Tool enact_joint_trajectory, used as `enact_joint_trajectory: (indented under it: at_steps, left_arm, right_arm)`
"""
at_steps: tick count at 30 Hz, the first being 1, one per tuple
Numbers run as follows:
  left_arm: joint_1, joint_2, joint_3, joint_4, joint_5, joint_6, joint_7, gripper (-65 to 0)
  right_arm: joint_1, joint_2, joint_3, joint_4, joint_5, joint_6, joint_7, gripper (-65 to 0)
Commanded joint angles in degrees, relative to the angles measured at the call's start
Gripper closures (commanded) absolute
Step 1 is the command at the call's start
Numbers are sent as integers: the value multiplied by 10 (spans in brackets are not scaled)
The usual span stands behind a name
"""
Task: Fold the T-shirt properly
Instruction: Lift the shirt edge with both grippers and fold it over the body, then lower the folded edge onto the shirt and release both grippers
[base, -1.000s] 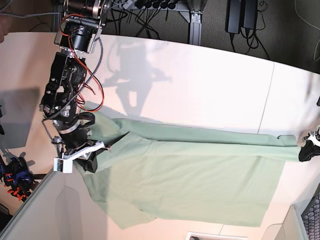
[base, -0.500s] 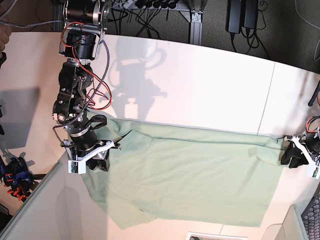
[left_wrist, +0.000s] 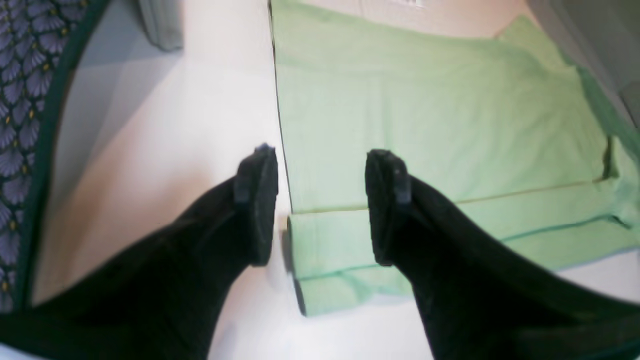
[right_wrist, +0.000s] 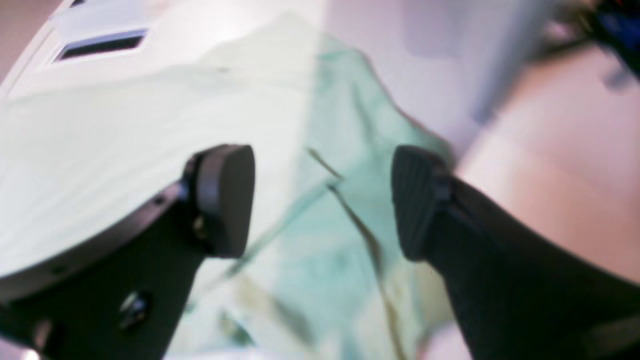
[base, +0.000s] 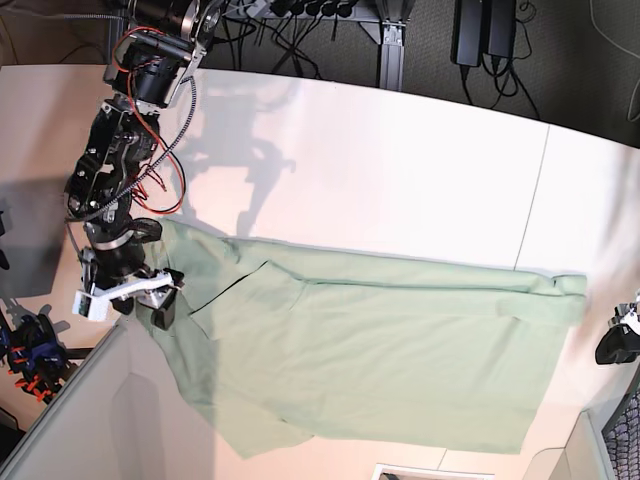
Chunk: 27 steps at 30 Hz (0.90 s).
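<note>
Both arms have pulled back since a second ago, releasing the T-shirt (base: 370, 350), apparently to leave its folded band flat. Left gripper (left_wrist: 320, 205) gapes above the hem corner; right gripper (right_wrist: 322, 200) gapes over the collar end.

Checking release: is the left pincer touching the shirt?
Apart. In the left wrist view the open left pincer hovers above the shirt, fingers clear of the cloth.
</note>
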Motion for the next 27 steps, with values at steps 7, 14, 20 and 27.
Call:
enact_joint_trajectory:
  at_steps: [7, 14, 20, 27]
  left_arm:
    - [41, -4, -4, 9, -53, 1, 18, -317]
    - [85, 42, -43, 5, -35, 64, 21, -318]
    - [98, 66, -71, 5, -4, 102, 18, -318]
    - [109, 90, -71, 5, 6, 120, 16, -318]
  right_arm:
    - [-76, -12, 130, 8, 87, -5, -15, -424]
    - [-131, -48, 165, 7, 122, -4, -16, -424]
    - [-120, -84, 165, 3, 120, -5, -4, -424]
    - [-76, -90, 165, -68, 108, -5, 17, -424]
